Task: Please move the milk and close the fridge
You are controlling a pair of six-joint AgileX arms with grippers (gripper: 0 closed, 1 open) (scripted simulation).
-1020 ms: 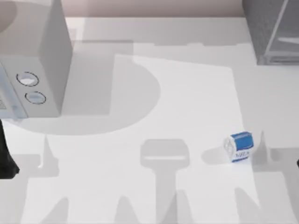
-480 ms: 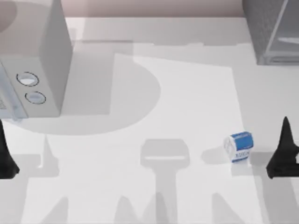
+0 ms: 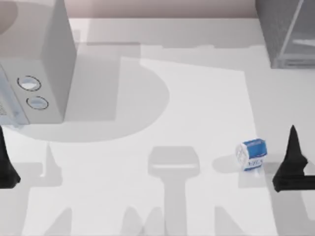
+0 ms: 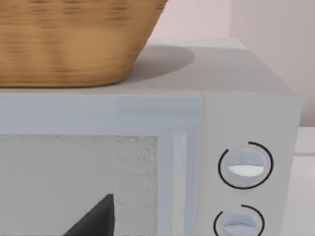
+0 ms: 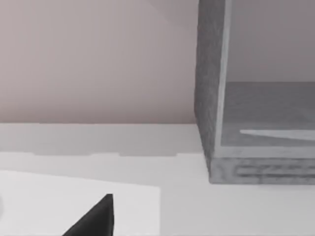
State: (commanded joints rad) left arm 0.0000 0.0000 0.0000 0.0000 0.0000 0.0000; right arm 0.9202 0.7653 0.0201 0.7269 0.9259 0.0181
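Observation:
The milk (image 3: 252, 154), a small white carton with a blue top and blue print, lies on the white table at the right, toward the front. My right gripper (image 3: 293, 161) is a black pointed shape just right of the carton, apart from it. The fridge (image 3: 281, 30), dark grey and speckled, stands at the table's back right corner. Its speckled wall (image 5: 210, 93) frames an open front with the inside floor in sight in the right wrist view. My left gripper (image 3: 6, 166) is parked at the table's left edge, in front of the light grey box.
A light grey box with two round dials (image 3: 35, 73) stands at the back left. A woven basket (image 4: 74, 39) sits on top of it. Bare white table (image 3: 162, 113) stretches between this box and the fridge.
My right gripper came in from the right edge and moved left, ending beside the milk. The carton and the left arm have stayed where they were.

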